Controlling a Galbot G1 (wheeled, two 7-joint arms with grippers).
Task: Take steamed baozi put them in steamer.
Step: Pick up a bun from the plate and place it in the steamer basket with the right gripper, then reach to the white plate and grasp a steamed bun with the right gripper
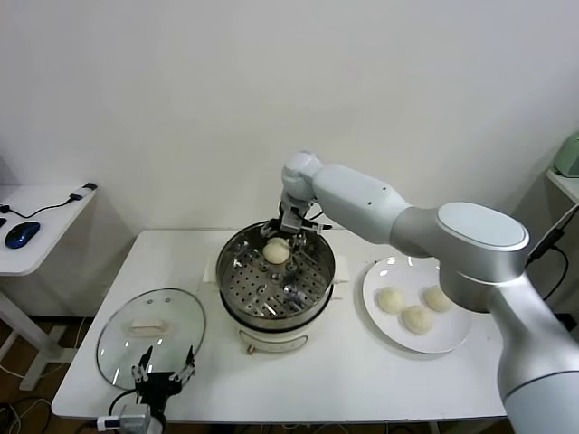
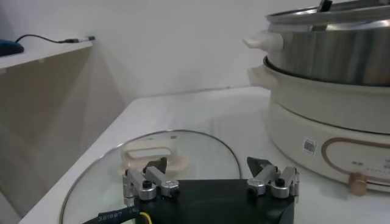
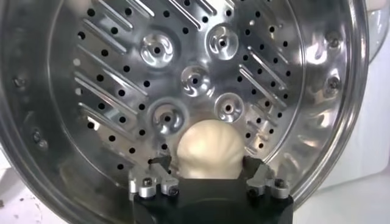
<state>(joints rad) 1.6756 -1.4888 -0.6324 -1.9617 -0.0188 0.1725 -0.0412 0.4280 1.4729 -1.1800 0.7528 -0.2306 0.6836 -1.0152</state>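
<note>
1. Looking down from the head view, we see our right gripper [image 1: 291,225] reaching over the far rim of the steamer [image 1: 237,249], its fingers [image 3: 159,165] spread apart.
2. One baozi [image 3: 207,149] sits on the perforated tray between those fingers; in the right wrist view each tip stands just beside a flank of the bun, and we cannot tell whether either one touches it.
3. Around the bun we see only the holed metal floor and the shiny pot wall; nothing else lies in the tray.
4. Three more baozi [image 1: 414,309] rest on a white plate [image 1: 378,271] on the tabletop [image 1: 362,380], well apart from the right fingers, beside the steamer on the robot's right.
5. Our left gripper [image 2: 210,176] hangs low at the near edge of the tabletop, fingers wide and holding nothing.
6. Just beyond the left fingers lies a glass lid [image 2: 201,146] with a white handle [image 2: 150,152], flat on the tabletop, with the steamer's white base [image 2: 304,122] past it.
</note>
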